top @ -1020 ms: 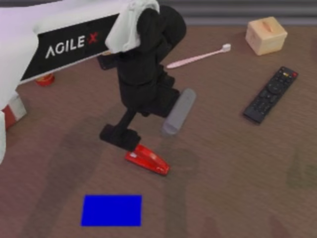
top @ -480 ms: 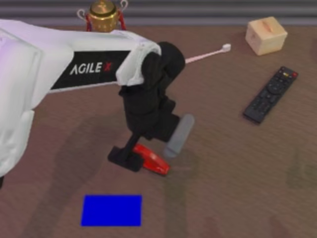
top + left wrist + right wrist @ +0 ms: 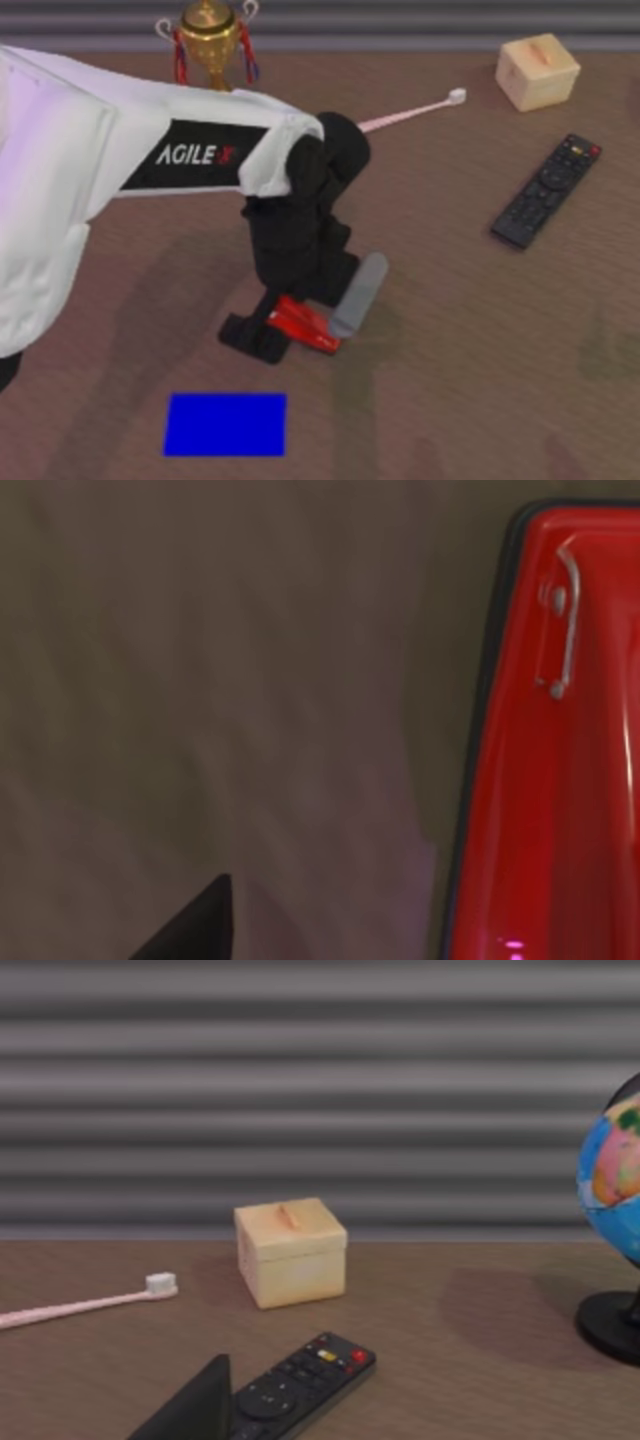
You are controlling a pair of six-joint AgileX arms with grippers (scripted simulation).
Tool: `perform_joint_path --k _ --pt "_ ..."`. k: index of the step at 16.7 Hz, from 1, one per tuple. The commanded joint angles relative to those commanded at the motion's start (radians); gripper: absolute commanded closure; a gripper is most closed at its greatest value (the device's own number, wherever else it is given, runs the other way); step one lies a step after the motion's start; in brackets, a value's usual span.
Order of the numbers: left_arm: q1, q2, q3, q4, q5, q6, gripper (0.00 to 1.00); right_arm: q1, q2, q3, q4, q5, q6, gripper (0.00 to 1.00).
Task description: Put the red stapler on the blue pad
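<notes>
Left hand (image 3: pixel 300 325), down at the red stapler (image 3: pixel 308 325) near the counter's (image 3: pixel 450 330) middle, looks spread to either side of it, both fingers dark; whether they touch it I cannot tell. I judge this the grasp step: the next move calls for closing, lifting and carrying toward the blue pad (image 3: pixel 225 424), which lies near the front edge. Much of the stapler is hidden under the arm, and the right hand is out of view.
</notes>
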Motion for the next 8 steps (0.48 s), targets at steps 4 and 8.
perform_joint_path --k 4,8 --pt "0.0 0.0 0.0 0.0 0.0 0.0 0.38 0.0 0.0 0.0 0.0 0.0 0.0 0.0" --pt "0.0 0.0 0.0 0.0 0.0 0.0 0.68 0.0 0.0 0.0 0.0 0.0 0.0 0.0"
